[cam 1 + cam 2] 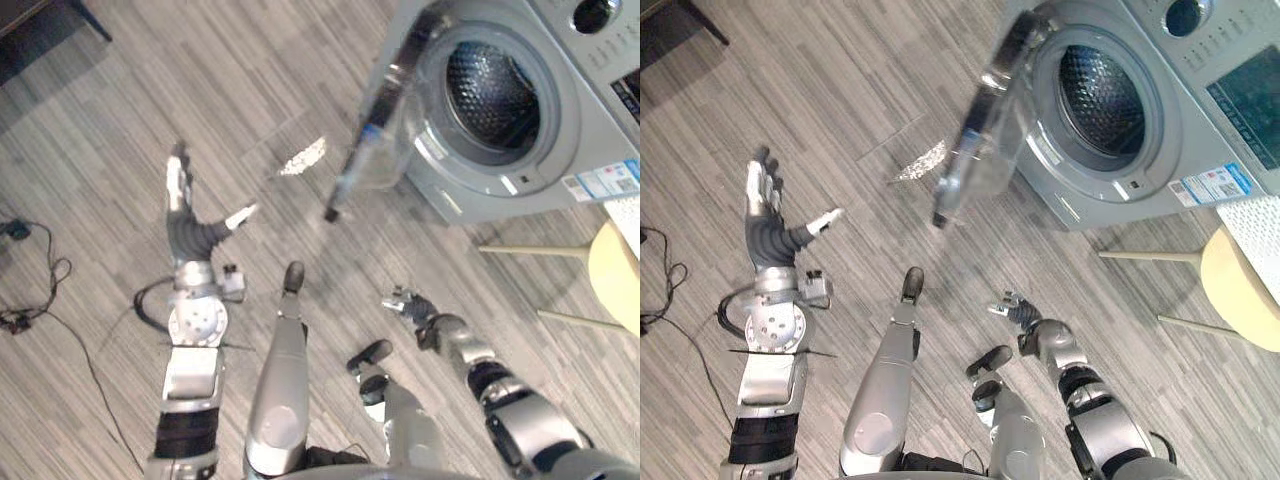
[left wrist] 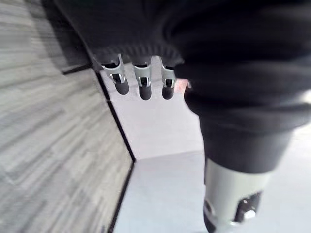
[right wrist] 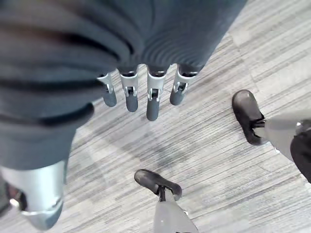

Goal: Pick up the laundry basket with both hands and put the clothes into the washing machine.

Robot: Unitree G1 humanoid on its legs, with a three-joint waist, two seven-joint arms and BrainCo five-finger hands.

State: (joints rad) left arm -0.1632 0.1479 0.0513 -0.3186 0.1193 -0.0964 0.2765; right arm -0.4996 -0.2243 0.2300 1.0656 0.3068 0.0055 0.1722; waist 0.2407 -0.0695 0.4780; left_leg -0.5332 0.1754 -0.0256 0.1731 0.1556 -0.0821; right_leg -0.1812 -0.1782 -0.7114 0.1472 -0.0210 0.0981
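My left hand (image 1: 186, 228) and right hand (image 1: 412, 304) hang relaxed, empty — washing machine (image 1: 575, 125) door (image 1: 385, 110) open, drum (image 1: 490, 90) apparently bare; loading judged outstanding.

Your left arm (image 1: 195, 370) stretches straight ahead. Its left hand (image 1: 183, 222) is flat, the fingers (image 2: 141, 83) straight and the thumb (image 1: 240, 216) spread out to the right. Your right arm (image 1: 500, 395) is bent, angling forward and inward. The right hand (image 1: 410, 303) sits lower and nearer you, with its fingers relaxed and loosely extended.
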